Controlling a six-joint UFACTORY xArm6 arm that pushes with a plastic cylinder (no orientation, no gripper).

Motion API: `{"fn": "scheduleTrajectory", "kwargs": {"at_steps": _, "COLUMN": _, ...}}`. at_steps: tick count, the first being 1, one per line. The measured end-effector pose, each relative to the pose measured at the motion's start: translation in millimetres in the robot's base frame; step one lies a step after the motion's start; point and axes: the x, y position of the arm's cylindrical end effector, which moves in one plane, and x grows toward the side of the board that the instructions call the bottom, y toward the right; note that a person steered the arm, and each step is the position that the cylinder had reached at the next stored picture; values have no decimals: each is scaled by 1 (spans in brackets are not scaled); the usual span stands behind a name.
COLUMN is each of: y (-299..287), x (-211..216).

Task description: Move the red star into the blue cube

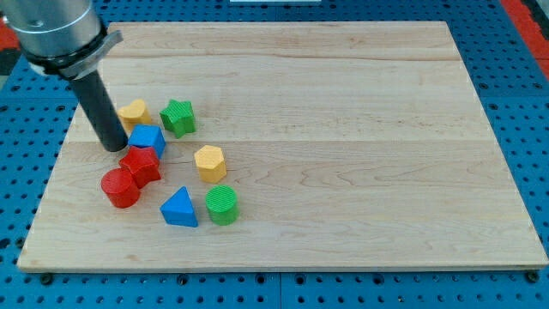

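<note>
The red star (141,165) lies on the wooden board's left side, touching the blue cube (147,139) just above it. My tip (112,148) stands on the board immediately left of the blue cube and up-left of the red star. A red cylinder (120,188) touches the red star at its lower left. The rod rises from the tip toward the view's top left.
A yellow block (134,112) and a green star (178,117) lie above the blue cube. A yellow hexagon (209,161), a blue triangle (179,209) and a green cylinder (222,204) lie to the right and below. The board's left edge (53,163) is close.
</note>
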Motion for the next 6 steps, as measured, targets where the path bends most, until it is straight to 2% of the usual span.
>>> {"fn": "scheduleTrajectory", "kwargs": {"at_steps": 1, "y": -33, "x": 41}}
{"fn": "scheduleTrajectory", "kwargs": {"at_steps": 2, "y": -39, "x": 144}}
{"fn": "scheduleTrajectory", "kwargs": {"at_steps": 3, "y": 28, "x": 143}}
{"fn": "scheduleTrajectory", "kwargs": {"at_steps": 5, "y": 46, "x": 68}}
{"fn": "scheduleTrajectory", "kwargs": {"at_steps": 6, "y": 62, "x": 61}}
